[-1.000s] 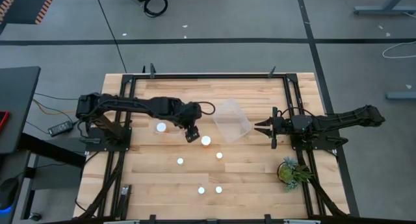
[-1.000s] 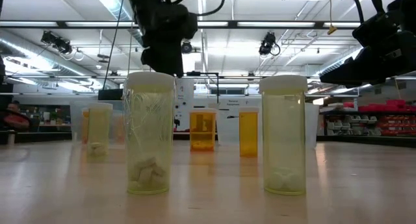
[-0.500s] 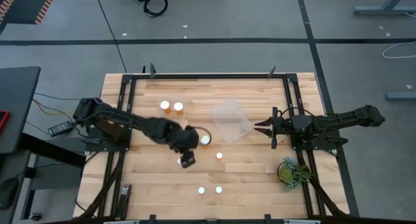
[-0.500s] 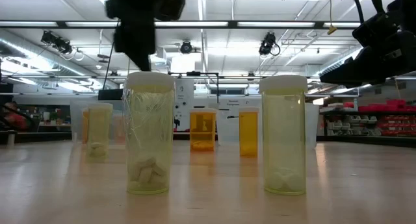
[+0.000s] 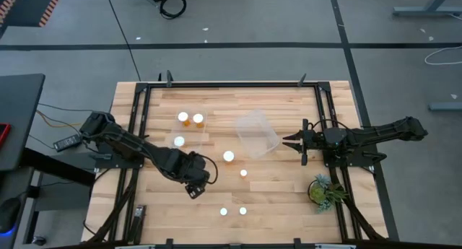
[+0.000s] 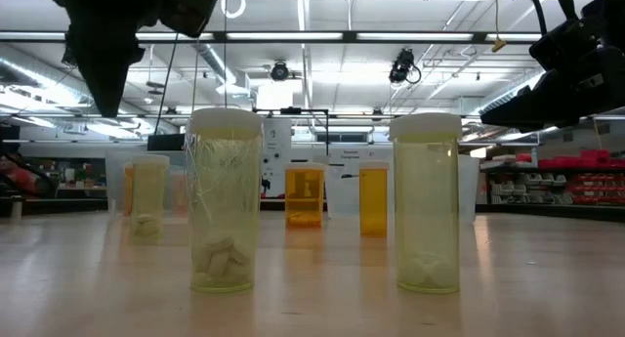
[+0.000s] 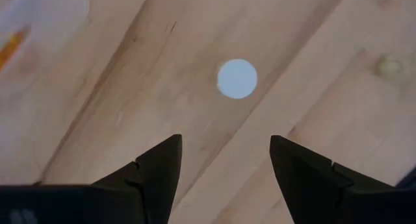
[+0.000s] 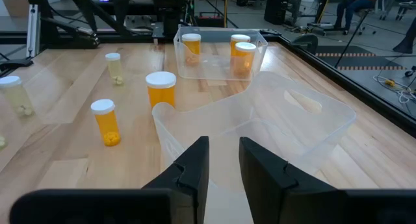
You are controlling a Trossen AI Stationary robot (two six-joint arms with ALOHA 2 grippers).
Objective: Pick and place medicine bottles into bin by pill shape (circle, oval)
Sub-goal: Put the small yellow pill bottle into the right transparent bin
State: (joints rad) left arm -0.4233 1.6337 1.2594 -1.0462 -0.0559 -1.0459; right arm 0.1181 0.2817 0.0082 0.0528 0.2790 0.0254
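Beyond clear bin (image 8: 260, 130) — far bin (image 8: 218, 55): three bottles (image 8: 245, 57) | left end effector (image 7: 224, 162) open, empty

Lighting was bright and even, from long ceiling strip lights (image 6: 420, 35) seen in the low view. The pale wooden table (image 5: 281, 206) showed only soft, faint shadows from above. Low view: the dark left arm (image 6: 117, 29) was a backlit silhouette, smeared; the two near translucent yellowish bottles (image 6: 225, 200) were sharp, the room behind hazy. Left wrist view: soft overall, the round white cap (image 7: 236, 78) with fuzzy edges, corners blurred. Right wrist view: mild glare on the clear plastic bin (image 8: 305, 120).
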